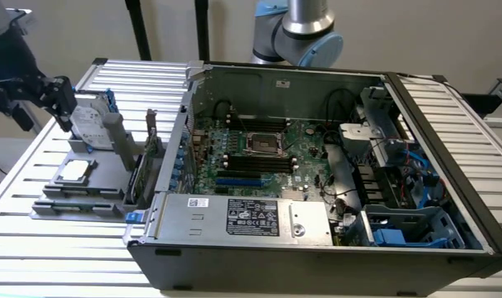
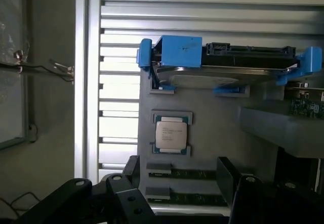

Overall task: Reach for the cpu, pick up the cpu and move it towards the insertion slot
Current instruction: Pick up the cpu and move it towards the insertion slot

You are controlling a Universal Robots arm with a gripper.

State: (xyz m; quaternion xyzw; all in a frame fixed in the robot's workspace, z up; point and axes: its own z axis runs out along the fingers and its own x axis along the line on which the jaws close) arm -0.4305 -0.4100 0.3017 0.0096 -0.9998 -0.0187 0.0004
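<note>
Black gripper (image 2: 178, 167) fingers (image 2: 132, 169) fill the near edge of the wrist view. They stand wide apart with nothing between them, so the gripper is open and empty. Their bases are cut off by the picture's edge.

Beyond the gap between them lies the cpu (image 2: 171, 135), flat and silver top up in a square recess of the grey tray (image 2: 212, 127), clear of both fingers. The print on its lid is too small to read. Two memory sticks (image 2: 192, 174) lie in slots of the tray between the cpu and the fingers, partly covered by them. Past the cpu, the hard drive (image 2: 228, 64) in its blue frame stands on edge and hides the tray behind it. A green card (image 2: 306, 107) is cut off at the picture's border.

From the exterior view, the gripper (image 1: 64, 102) hangs at the exterior view's left, level with the hard drive (image 1: 89, 121) and just beside it, above the tray (image 1: 102, 180). Its body runs out of the frame and is dark on dark, so the finger gap is hard to judge there. The cpu (image 1: 75, 171) rests in the tray on the slatted table (image 1: 35, 248), well apart from the insertion slot (image 1: 265, 144). That slot, with its shiny frame, sits on the green motherboard (image 1: 304, 139) inside the open computer case (image 1: 317, 261), between the long black memory slots (image 1: 259, 164). Behind the case, a grey and blue arm joint (image 1: 304, 25) runs off the top.
</note>
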